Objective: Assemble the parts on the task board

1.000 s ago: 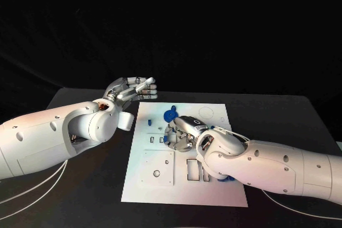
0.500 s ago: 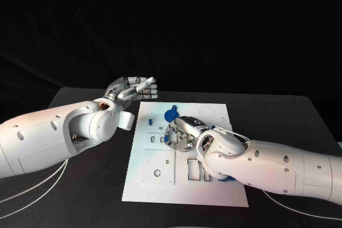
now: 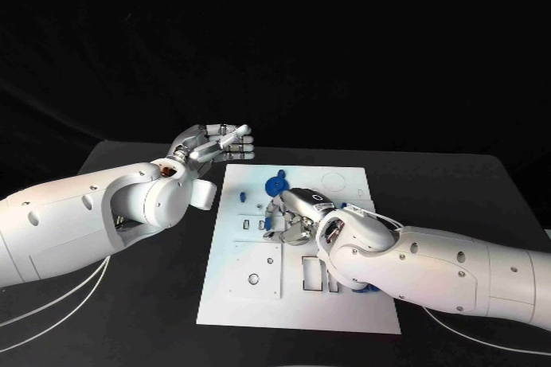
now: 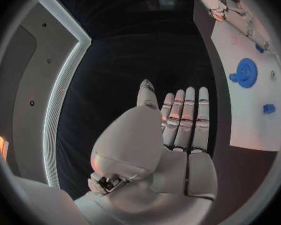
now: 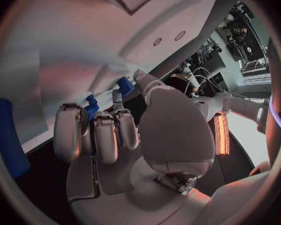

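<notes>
I see the right hand (image 3: 290,216) down on the middle of the board (image 3: 298,311), fingers curled around a small blue part (image 5: 90,106) that sits pressed at the fingertips against the white plate; a second blue piece (image 5: 125,85) is just beside it near the thumb. Left hand (image 3: 212,144) hangs off the board's far left corner over the table (image 3: 459,184), fingers straight and together, holding nothing. From my end the blue gear (image 3: 275,183) lies flat at the board's far end, with a small blue peg (image 3: 242,196) near it.
</notes>
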You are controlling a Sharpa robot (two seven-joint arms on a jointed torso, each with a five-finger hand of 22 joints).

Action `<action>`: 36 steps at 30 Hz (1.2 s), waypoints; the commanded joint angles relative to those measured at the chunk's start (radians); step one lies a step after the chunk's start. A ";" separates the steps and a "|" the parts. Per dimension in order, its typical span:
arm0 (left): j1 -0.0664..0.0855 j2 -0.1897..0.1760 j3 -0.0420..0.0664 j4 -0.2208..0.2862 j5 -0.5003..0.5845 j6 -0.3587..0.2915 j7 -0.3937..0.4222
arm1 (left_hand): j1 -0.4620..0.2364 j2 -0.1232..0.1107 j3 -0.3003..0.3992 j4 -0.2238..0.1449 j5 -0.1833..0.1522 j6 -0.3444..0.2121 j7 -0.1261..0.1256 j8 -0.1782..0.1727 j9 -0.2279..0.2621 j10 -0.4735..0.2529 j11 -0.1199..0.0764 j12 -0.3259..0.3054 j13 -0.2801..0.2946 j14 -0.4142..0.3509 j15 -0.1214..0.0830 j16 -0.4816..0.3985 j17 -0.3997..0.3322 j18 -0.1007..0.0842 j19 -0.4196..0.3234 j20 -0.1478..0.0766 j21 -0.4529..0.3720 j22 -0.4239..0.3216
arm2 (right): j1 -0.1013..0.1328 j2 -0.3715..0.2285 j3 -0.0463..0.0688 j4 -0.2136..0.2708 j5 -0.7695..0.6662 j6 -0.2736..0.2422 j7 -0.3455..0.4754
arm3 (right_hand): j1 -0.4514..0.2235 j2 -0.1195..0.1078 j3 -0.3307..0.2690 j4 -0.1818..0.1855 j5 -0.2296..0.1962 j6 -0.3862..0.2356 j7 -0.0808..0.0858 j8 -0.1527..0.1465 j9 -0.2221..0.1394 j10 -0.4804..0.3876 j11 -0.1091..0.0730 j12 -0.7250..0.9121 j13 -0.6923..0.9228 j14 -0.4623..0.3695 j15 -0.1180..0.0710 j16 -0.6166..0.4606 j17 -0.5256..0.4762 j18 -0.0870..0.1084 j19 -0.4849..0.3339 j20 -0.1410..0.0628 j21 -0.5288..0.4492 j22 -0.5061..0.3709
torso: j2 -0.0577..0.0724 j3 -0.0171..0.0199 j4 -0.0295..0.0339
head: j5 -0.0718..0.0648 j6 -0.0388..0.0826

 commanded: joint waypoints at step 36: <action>0.002 0.049 -0.002 -0.041 -0.745 0.405 -0.739 | -0.239 0.005 -0.048 0.021 0.147 0.094 -0.160 0.331 0.399 0.349 -0.216 0.679 0.592 0.602 -0.236 1.006 0.976 0.007 0.317 -0.225 0.603 0.394 | 0.147 -0.362 0.009 0.157 0.796 -0.062 0.364 | 0.130 0.032 -0.005 0.081 0.400 -0.012 -0.003 0.056 0.036 -0.250 0.004 -0.318 -0.239 0.012 0.000 -0.151 -0.040 0.073 -0.199 0.004 -0.412 -0.176 | -0.047 0.0154 -0.0098 | 0.023 -0.007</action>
